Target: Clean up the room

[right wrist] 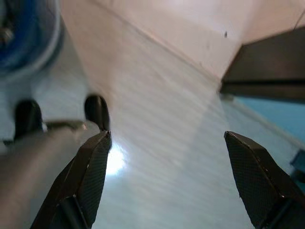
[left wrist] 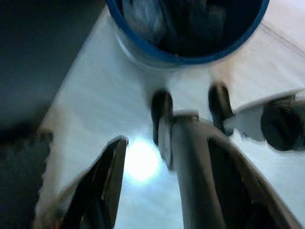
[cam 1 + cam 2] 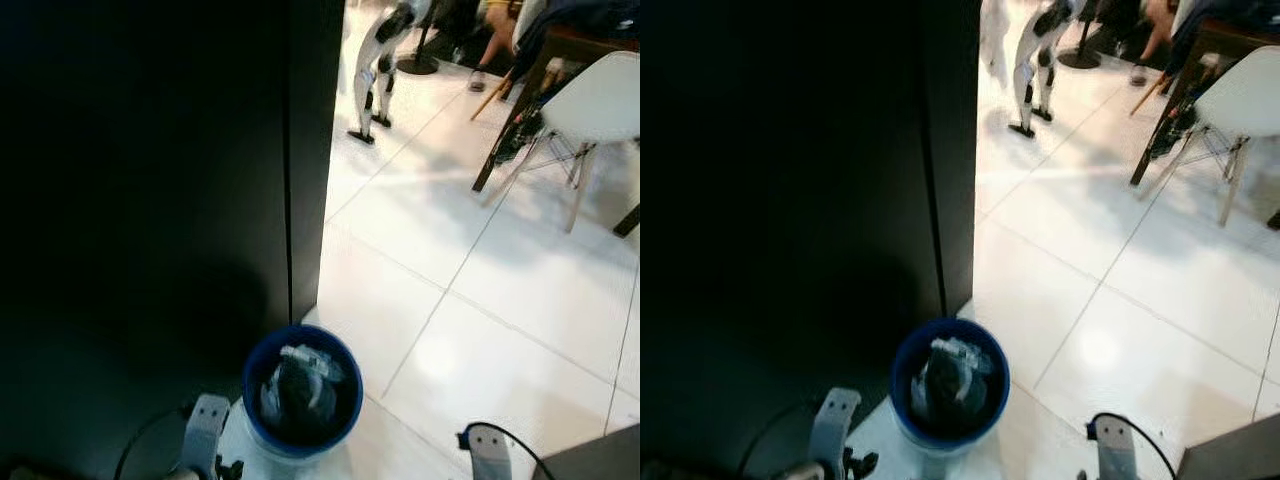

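A blue bin point(image 3: 301, 393) full of trash stands on the white floor point(image 3: 480, 300), right beside a tall black wall point(image 3: 150, 200). My right gripper point(image 1: 167, 176) hangs wide open above the floor, holding nothing. I cannot tell if my left gripper point(image 2: 143, 191) is open.

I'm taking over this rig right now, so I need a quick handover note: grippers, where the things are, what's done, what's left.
Right gripper: open, empty, low over the white floor.
Left gripper: low beside the bin; finger state unclear.
Blue bin: on the floor at the robot's feet, by the dark cabinet, already holding crumpled trash.
Done: some trash is binned.
Left: no loose trash visible nearby; check around the white chair and table.
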You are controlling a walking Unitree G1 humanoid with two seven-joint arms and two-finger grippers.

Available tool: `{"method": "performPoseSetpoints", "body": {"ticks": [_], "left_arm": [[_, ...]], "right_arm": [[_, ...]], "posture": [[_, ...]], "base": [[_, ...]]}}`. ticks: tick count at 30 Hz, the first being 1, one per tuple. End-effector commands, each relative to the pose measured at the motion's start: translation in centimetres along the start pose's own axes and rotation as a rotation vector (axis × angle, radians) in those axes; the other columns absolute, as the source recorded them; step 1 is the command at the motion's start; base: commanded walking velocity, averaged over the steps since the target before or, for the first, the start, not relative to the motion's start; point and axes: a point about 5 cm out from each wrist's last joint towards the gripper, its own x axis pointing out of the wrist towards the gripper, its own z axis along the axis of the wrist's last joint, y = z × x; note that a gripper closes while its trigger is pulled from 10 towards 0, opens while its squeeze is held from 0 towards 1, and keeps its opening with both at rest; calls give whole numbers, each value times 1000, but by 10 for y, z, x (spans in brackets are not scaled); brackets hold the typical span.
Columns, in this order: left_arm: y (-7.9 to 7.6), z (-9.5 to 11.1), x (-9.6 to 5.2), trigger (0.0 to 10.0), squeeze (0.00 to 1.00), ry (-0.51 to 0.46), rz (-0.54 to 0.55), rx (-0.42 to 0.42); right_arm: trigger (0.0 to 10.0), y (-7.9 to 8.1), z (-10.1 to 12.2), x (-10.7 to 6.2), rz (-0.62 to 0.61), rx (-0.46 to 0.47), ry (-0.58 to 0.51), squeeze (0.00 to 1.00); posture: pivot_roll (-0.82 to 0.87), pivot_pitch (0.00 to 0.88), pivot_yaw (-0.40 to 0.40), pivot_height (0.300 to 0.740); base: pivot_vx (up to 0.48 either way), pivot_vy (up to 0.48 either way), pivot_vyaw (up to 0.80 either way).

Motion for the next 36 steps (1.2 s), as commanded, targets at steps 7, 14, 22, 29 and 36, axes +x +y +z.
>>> {"method": "performPoseSetpoints", "body": {"ticks": [7,14,22,29,36], "left_arm": [[10,-44,-9,10000,0,155,84,-45],[11,-45,-10,10000,0,159,104,-74],[14,-48,-11,10000,0,164,114,-73],[15,-49,-12,10000,0,165,110,-60],[-4,-56,-9,10000,0,174,94,-66]], "right_arm": [[10000,5,3,1,12,-24,8,0],[10000,10,-3,0,24,-58,30,0],[10000,8,-10,-1,26,-91,50,0],[10000,7,-16,-2,29,-112,66,0],[10000,7,-18,-3,48,-155,73,0]], "posture": [[-17,17,2,740],[-11,8,1,740],[-22,3,11,740],[-28,5,13,740],[-29,8,-5,740]], "base": [[-137,0,0],[-274,0,0],[-480,0,0],[-480,0,0],[-480,0,0]]}}
